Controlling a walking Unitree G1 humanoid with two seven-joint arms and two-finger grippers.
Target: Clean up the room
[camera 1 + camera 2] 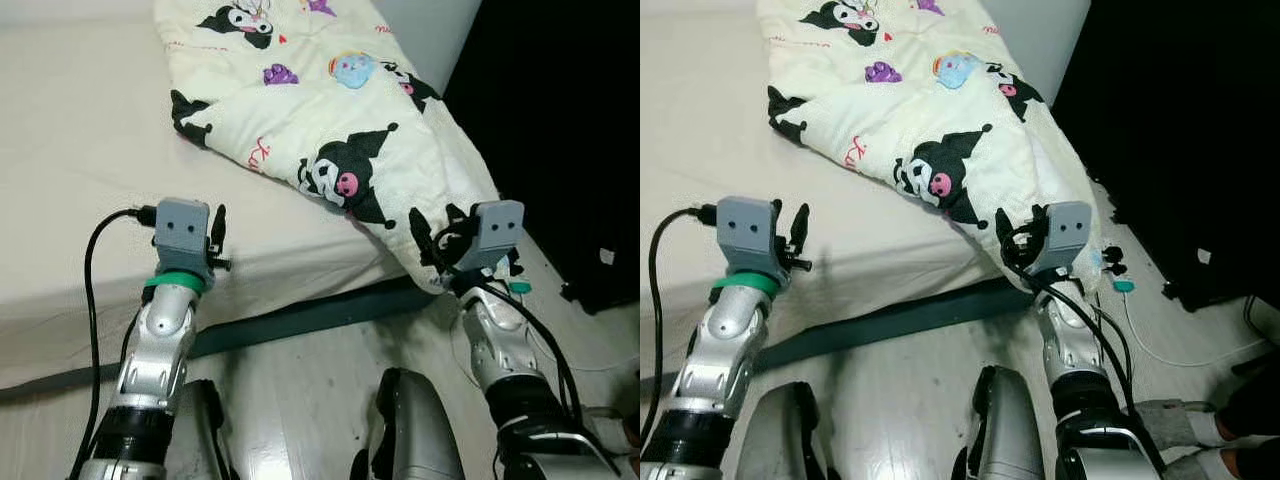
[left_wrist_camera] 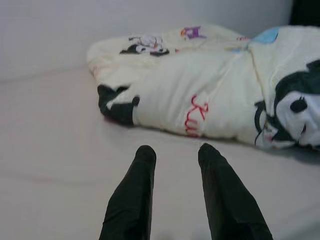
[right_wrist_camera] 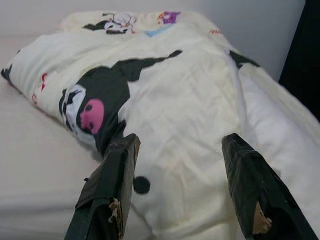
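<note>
Left gripper (image 2: 175,155): my fingers stand a little apart with nothing between them, raised over the bare sheet near the bed's front edge. The quilt's near fold lies ahead of them and off to my right, not touching.
Mattress (image 1: 70,150): flat, covered in a smooth pale cream sheet with a matte look; a dark band runs along its lower edge above the floor.
Quilt (image 1: 330,110): soft, puffy, stitched cream fabric printed with black-and-white cartoon figures, pink faces, red script, purple and blue patches. It lies bunched along the right side of the bed, and its lower corner droops over the front edge.
Right gripper (image 3: 177,150): my fingers are spread wide with the drooping corner bulging in the gap between them; I cannot tell whether they touch it.
Floor (image 1: 300,390): pale wood-grain boards, slightly glossy.
Cable (image 1: 1180,355): thin, white, lying on the floor to my right.
</note>
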